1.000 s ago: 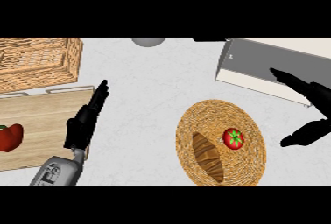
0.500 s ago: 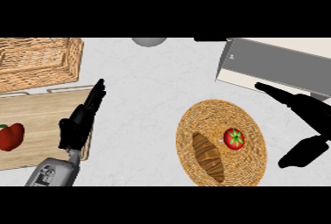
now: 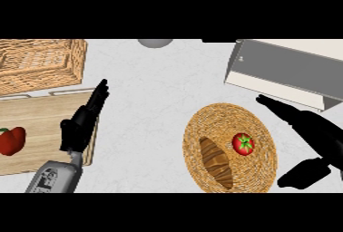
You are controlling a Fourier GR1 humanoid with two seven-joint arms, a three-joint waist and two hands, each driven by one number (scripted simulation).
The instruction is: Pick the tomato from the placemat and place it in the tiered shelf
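Head view, left to right, placed relative to the woven placemat (image 3: 201, 136). Far left of it: 1 wicker basket (image 3: 40, 63), 1 cutting board (image 3: 40, 122) bearing 1 red pepper (image 3: 11, 140), and the left hand (image 3: 84, 122), fingers straight, holding nothing. On the placemat: 1 bread loaf (image 3: 216, 162) and 1 tomato (image 3: 243, 144), not yet picked. Right of it: the right hand (image 3: 311, 131), fingers spread wide, empty. Above: 1 tiered shelf (image 3: 288, 72). Both grasp and placement remain.

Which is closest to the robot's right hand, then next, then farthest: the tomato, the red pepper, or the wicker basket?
Measured from the right hand:
1. Tomato, on the round woven placemat, just left of the hand.
2. Wicker basket, far upper left corner.
3. Red pepper, on the cutting board, far left edge.
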